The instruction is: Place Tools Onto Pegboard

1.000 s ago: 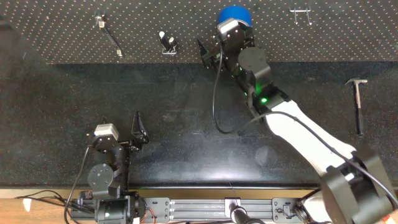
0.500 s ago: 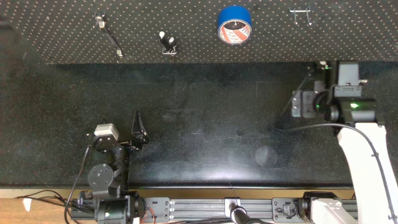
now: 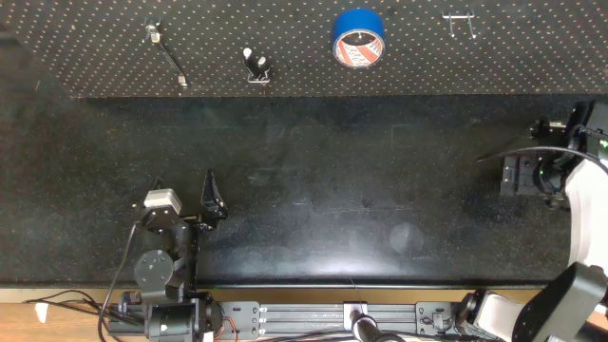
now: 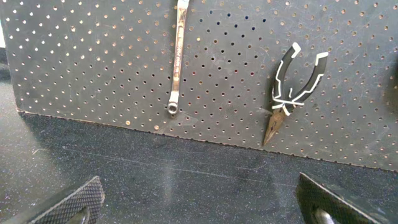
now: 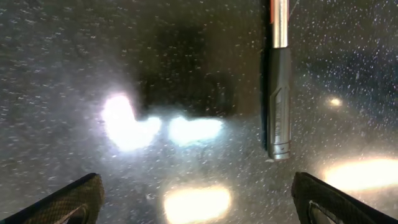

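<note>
My right arm is swinging away from the pegboard [image 3: 95, 47]. A second ago it was up at the blue tape roll [image 3: 358, 40], half a second ago over the right part of the table [image 3: 332, 190], and now it is at the far right edge. The tape roll is staying hung on the board. My left arm is not moving at all.

Nearest to my bases, my left gripper [image 3: 214, 199] is sitting low over the table's left front, fingers spread wide, holding nothing.

My right gripper [image 5: 196, 193] is hanging over the table's right side, fingers released and wide apart, gripping nothing. Under it the hammer [image 5: 278, 93] is lying flat on the table. I am seeing its grey grip and part of the shaft, nearer one finger than the other and touching neither. In the top view my arm is covering it.

Farther back, the pegboard is standing along the table's far edge. On its left part the wrench [image 4: 177, 56] is hanging straight down, ring end lowest, just above the table line. Beside it, toward the middle, the pliers [image 4: 292, 87] are hanging nose down, black handles with white edging splayed upward. The blue tape roll is hanging right of the pliers, well apart from them. A bare metal hook [image 3: 460, 21] is sticking out farther right, nothing on it.
</note>
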You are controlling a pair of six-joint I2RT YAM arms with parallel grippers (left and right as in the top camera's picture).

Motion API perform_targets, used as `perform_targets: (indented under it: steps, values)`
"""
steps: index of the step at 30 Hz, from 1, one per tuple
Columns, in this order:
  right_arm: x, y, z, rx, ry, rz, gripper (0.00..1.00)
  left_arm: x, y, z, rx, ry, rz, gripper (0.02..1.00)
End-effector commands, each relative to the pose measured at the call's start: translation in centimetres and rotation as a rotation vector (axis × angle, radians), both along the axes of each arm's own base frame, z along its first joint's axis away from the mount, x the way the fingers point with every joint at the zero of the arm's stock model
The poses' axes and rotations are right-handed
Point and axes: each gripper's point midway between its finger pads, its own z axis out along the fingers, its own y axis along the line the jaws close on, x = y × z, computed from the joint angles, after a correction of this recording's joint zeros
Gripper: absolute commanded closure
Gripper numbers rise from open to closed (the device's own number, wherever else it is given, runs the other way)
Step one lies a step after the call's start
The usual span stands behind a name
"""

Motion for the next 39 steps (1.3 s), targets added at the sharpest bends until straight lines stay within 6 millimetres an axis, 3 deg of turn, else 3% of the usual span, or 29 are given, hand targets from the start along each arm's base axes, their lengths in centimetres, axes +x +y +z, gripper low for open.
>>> perform_targets:
  steps: [1,9,12,13,20,22,25,28,35,36,39]
  values:
    - [-0.7,-2.2,-1.0,-0.006,0.020,0.034,0.018,0.0,-0.1,0.0,0.002,0.000,-0.006,0.023]
    - [-1.3,-4.2,-2.7,-0.002,0.045,0.170,0.018,0.0,-0.1,0.0,0.002,0.000,-0.006,0.023]
    - [-0.8,-4.6,-3.4,-0.009,0.045,0.204,0.023,0.0,-0.1,0.0,0.002,0.000,-0.006,0.023]
    - [-0.7,-4.6,-3.8,-0.005,0.052,0.215,0.073,0.0,-0.1,0.0,0.002,0.000,-0.006,0.023]
    - [0.1,-5.2,-5.1,-0.009,0.047,0.213,0.071,0.0,-0.1,0.0,0.002,0.000,-0.006,0.023]
    - [0.4,-5.4,-5.3,-0.017,0.039,0.213,0.117,0.0,-0.1,0.0,0.002,0.000,-0.006,0.020]
    - [0.5,-5.5,-5.7,-0.013,0.043,0.214,0.246,0.0,-0.1,0.0,0.002,0.000,-0.006,0.025]
    - [0.5,-5.5,-6.0,-0.008,0.047,0.213,0.481,0.0,-0.1,0.0,0.002,0.000,-0.006,0.023]
    - [1.5,-4.1,-7.0,0.078,-0.004,0.223,0.702,0.0,-0.1,0.0,0.002,0.000,-0.006,0.023]
    - [1.5,-4.0,-7.0,0.083,-0.008,0.224,0.785,0.0,-0.1,0.0,0.002,0.000,-0.006,0.020]
    - [1.5,-4.0,-7.0,0.083,-0.008,0.224,0.915,0.0,-0.1,0.0,0.002,0.000,-0.006,0.023]
